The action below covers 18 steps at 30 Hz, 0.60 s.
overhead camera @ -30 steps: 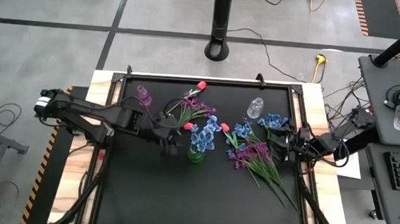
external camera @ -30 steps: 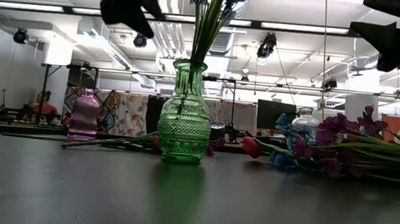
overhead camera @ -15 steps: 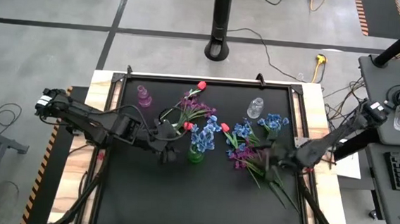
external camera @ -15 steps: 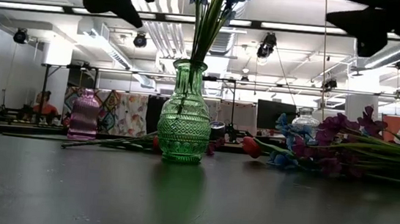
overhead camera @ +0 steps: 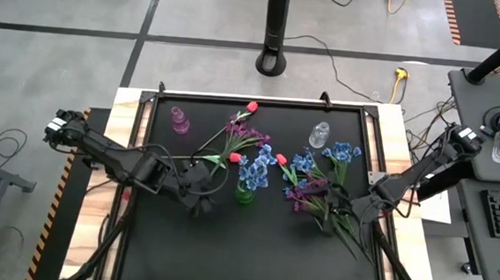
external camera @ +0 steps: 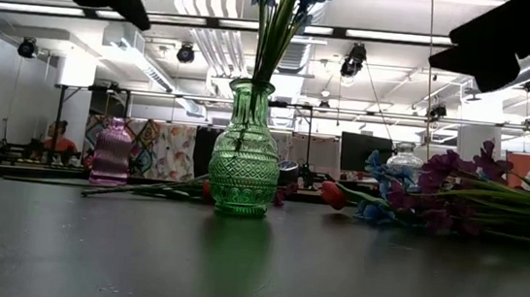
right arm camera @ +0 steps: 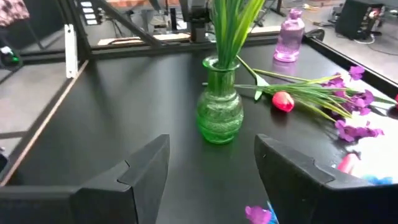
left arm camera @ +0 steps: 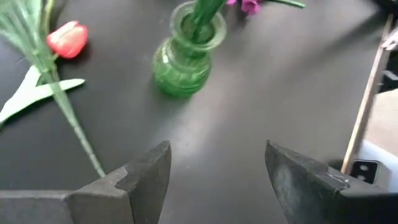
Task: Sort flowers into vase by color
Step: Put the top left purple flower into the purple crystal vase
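Since the right gripper hangs spread wide over the flower pile, drop straight down and pinch only 1 stem; the left gripper waits spread beside the green vase.

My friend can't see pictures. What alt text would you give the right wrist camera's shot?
A green textured glass vase holding green stems stands on a black table, seen between the open right end effector's dark fingers. Beyond it lie a red tulip-like bud, purple blossoms and a pink glass bottle.
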Available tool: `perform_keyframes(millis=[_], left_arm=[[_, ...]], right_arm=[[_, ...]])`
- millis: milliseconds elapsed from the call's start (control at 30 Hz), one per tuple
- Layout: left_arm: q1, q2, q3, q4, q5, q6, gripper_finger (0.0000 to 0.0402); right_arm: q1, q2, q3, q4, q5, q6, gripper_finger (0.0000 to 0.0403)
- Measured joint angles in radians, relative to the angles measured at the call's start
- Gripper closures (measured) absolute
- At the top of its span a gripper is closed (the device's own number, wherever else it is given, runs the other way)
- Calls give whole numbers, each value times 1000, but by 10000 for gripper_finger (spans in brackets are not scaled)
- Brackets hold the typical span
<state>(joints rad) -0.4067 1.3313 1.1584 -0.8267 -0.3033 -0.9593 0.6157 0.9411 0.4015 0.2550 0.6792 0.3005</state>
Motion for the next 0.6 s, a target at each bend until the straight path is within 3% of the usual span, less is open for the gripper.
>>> perform_keyframes(millis=[600], left_arm=[[-78,57,-18,-176,-28,-80,160]], right_arm=[[6,-10,0,-92,-7,67,177]])
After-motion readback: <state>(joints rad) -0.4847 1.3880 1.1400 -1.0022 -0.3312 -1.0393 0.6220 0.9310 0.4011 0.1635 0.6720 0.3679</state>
